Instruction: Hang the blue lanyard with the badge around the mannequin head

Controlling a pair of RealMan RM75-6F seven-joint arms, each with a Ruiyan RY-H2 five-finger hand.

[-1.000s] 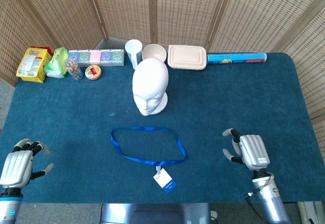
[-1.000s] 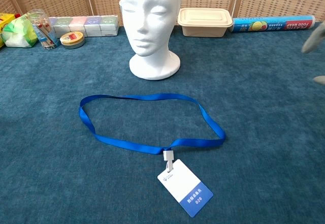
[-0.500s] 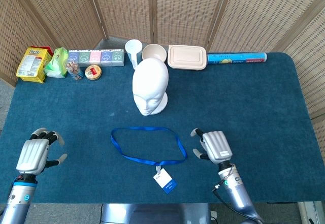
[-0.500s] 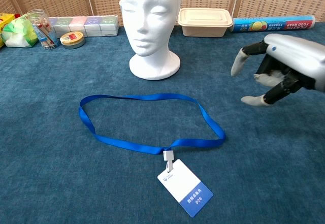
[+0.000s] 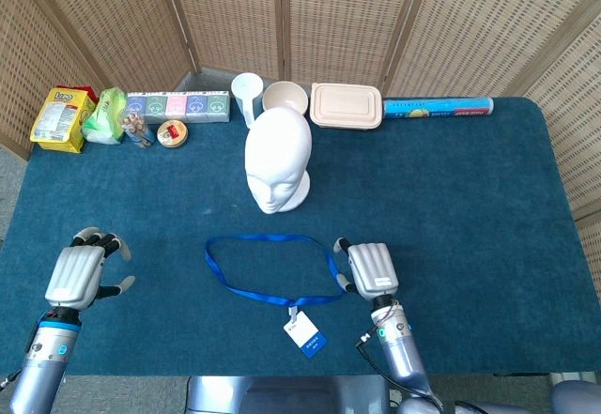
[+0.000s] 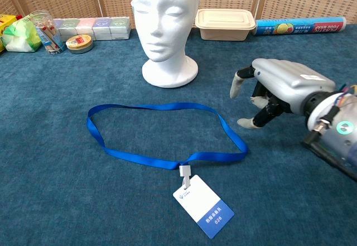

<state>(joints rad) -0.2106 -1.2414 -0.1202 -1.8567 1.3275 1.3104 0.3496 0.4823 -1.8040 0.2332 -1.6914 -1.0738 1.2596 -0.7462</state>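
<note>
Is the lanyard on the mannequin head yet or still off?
Off: the lanyard lies looped flat on the table, apart from the head.

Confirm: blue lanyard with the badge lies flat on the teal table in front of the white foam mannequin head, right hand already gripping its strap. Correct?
Not quite. The right hand grips nothing: the chest view shows its fingers apart, beside the strap's right end. The rest holds: the blue lanyard with the badge lies flat on the teal table in front of the white foam mannequin head.
</note>
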